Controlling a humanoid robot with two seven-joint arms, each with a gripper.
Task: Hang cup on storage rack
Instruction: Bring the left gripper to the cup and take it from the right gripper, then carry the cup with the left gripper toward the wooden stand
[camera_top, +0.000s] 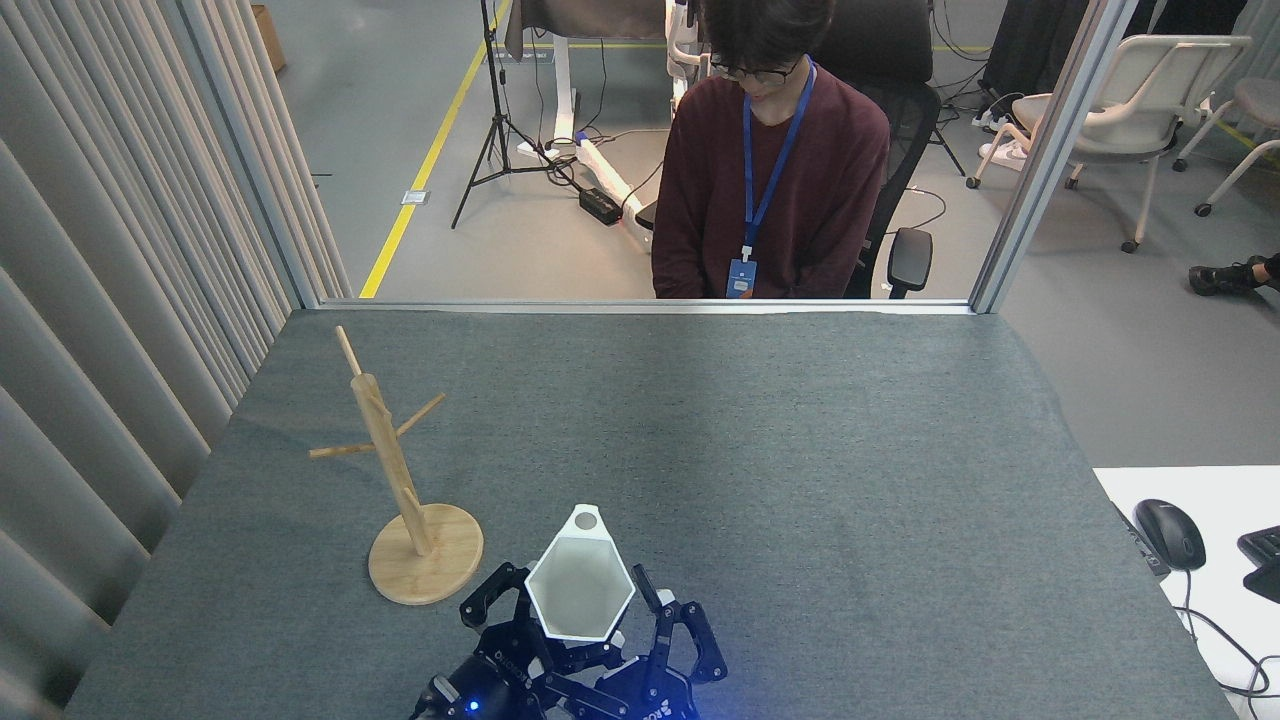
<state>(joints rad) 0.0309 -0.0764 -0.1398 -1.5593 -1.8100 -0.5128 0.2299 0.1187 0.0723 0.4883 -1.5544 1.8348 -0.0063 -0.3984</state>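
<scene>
The white faceted cup (579, 588) sits upright — hexagonal rim up, its small holed handle pointing away from the robot — pinched by the jaws of a black gripper (585, 640) at the near edge of the grey counter (800, 450). Which arm carries that gripper cannot be told. Just left of it stands the wooden storage rack (400, 490), its pegs bare. A person (770, 180) sits beyond the counter.

From my seat, the grey surface (800, 480) lies bare from 12 to 3 o'clock of the cup (580, 588). At 10 o'clock the storage rack (392, 470) stands near, its pegs angled out on both sides. A curtain (110, 300) walls the left edge; a person (770, 180) sits beyond the far edge.
</scene>
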